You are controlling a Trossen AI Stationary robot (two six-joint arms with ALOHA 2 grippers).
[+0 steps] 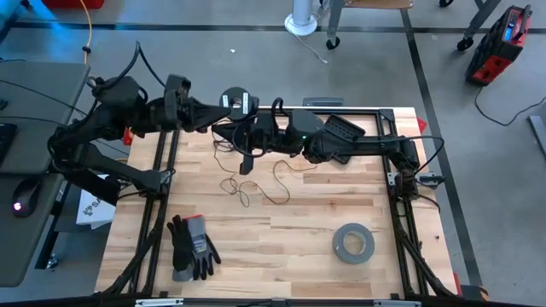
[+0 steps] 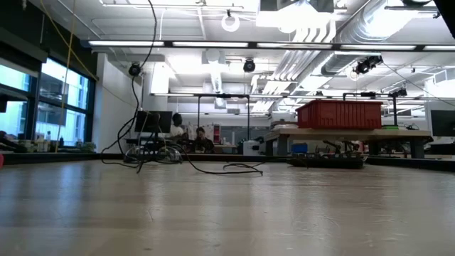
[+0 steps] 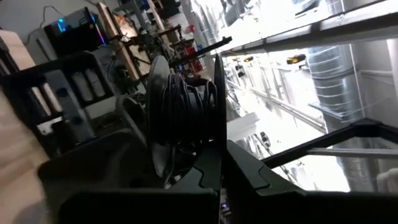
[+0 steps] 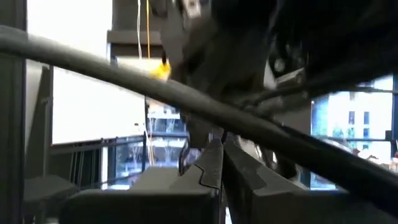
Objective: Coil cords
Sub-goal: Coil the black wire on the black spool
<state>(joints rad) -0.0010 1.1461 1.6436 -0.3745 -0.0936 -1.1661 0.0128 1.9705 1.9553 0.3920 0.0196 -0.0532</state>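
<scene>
The small black spool (image 3: 183,118), with dark cord wound on it, is held above the table's far side by my shut left gripper (image 1: 229,109). The thin dark cord (image 1: 247,183) runs from the spool area past my right gripper (image 1: 247,147). It hangs down (image 2: 146,85) and lies in loose loops on the wood (image 2: 234,169). My right gripper is shut just on the near side of the spool, also well above the table. My left gripper pinches the rim of one spool flange (image 3: 217,155) between its two fingertips (image 3: 208,180). The fingers reach roughly level from the table's left. The spool is lifted clear, held flat in front of the fingers. My right gripper is shut with a thin strand of the cord (image 4: 185,160) showing right beside its fingertips (image 4: 211,165). The fingers reach in from the table's right, slanting slightly up. Below them the cord hangs slack to the table.
A grey tape roll (image 1: 353,243) lies at the near right of the table and a pair of dark gloves (image 1: 192,247) at the near left. Black frame rails (image 1: 158,196) run along both sides. A yellow cable (image 1: 85,26) hangs from overhead beyond the table.
</scene>
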